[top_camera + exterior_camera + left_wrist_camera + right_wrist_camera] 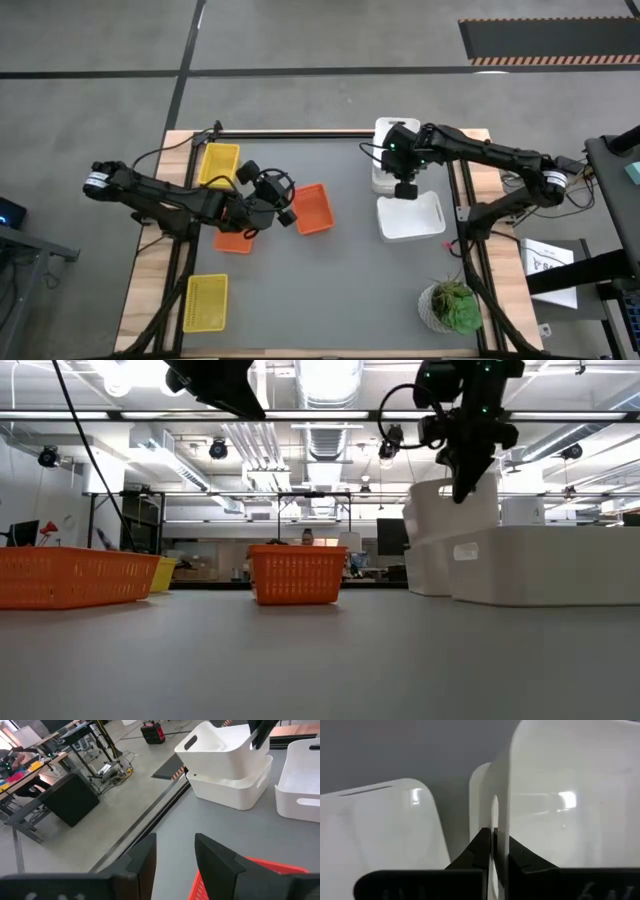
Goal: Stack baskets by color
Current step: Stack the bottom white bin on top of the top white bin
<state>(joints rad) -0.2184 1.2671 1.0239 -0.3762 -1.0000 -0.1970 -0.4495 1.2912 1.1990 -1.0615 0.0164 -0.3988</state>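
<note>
Two white baskets sit nested at the table's far right: the upper one is tilted inside the lower one. My right gripper is shut on the upper one. A third white basket rests on the table just in front of them. My left gripper hovers open with nothing between its fingers, beside an orange basket that stands on the table. A second orange basket lies under the left arm. Yellow baskets stand at the far left and near left. My right gripper pinches the upper white basket's end wall, right at its handle slot, one finger inside the basket and one outside. The fingers come from above, pointing steeply down. The basket is tilted, its lower part resting in the white basket beneath.
A potted green plant stands near the table's near right corner. The grey mat between the orange baskets and the white ones is bare. Beyond the table lie workshop benches and cables.
</note>
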